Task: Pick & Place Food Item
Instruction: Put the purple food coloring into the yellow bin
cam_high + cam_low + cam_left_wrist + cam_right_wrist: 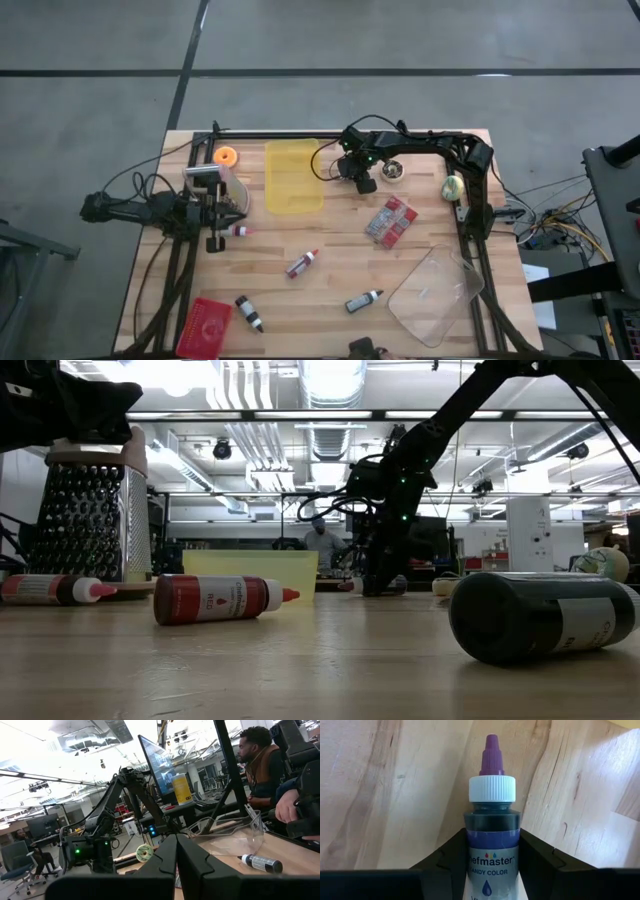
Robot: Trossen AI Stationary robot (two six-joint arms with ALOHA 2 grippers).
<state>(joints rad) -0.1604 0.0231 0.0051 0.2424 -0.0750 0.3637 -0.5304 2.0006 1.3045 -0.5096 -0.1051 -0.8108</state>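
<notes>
A small bottle of purple food colour [491, 820], with a white cap and a purple tip, lies on the wooden table. My right gripper [491, 840] is shut on it. In the high view that gripper [362, 183] stands at the far middle of the table, just right of a yellow tub [293, 175]; the bottle is hidden under it there. My left gripper [176, 855] is shut on nothing and waits raised at the table's left side [218, 238]. My right gripper pinches the bottle's body between its two fingers, just below the shoulder [470, 837]. The fingers slant steeply down from above and lie on the two sides, along the bottle. The capped end points away from the gripper, over the wood.
A dark-topped toy doughnut and a pale, green-striped one [452, 187] sit right of my right gripper, with a red packet [390, 220] nearer. Further bottles [302, 262] [364, 299] [249, 313], a clear tub [437, 293] and a red basket [203, 327] lie toward the near edge. A grater [95, 520] stands left.
</notes>
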